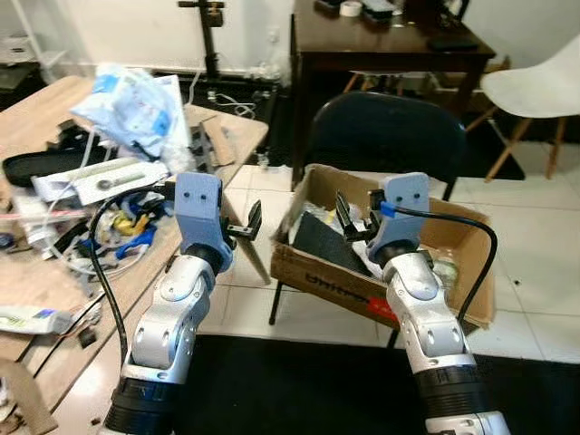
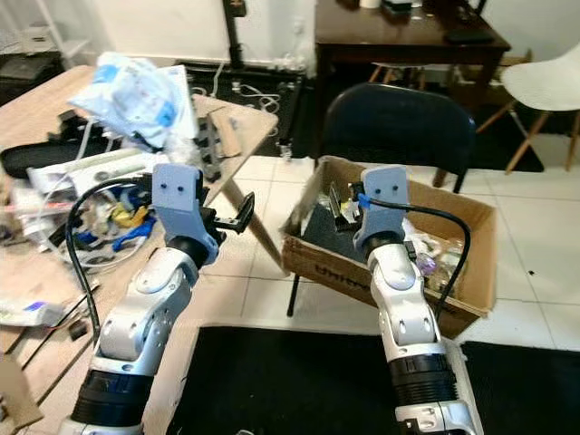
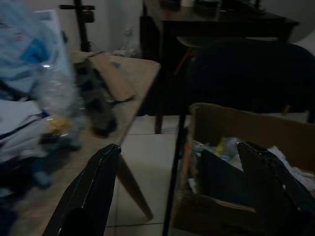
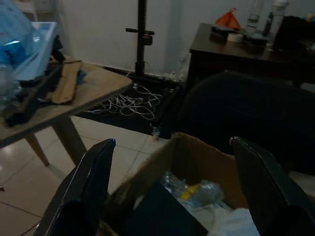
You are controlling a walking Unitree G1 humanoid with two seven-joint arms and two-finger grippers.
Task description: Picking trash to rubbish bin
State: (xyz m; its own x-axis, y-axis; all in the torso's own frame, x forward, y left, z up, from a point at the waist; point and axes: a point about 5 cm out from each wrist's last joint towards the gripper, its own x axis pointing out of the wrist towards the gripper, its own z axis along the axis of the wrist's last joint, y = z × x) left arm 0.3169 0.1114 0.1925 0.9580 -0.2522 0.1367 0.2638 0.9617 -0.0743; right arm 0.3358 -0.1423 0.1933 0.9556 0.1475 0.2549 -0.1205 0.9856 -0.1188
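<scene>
A brown cardboard box (image 1: 331,276) sits on the seat of a black chair (image 1: 385,136) and holds trash: a black sheet (image 1: 324,240), clear plastic (image 1: 444,267) and wrappers (image 4: 194,191). My right gripper (image 1: 358,213) hovers open and empty over the box's near left corner. My left gripper (image 1: 246,225) is open and empty too, raised in the gap between the box and the wooden table (image 1: 231,136). On that table lies more litter: a blue-and-white plastic bag (image 1: 136,104), a tube (image 1: 32,319) and tangled cables (image 1: 127,227).
A dark wooden table (image 1: 390,45) stands behind the chair and a white chair (image 1: 535,86) at the far right. A black stand (image 1: 210,36) and loose cords are at the back wall. A black mat (image 1: 299,381) covers the floor at my feet, with white tiles beyond.
</scene>
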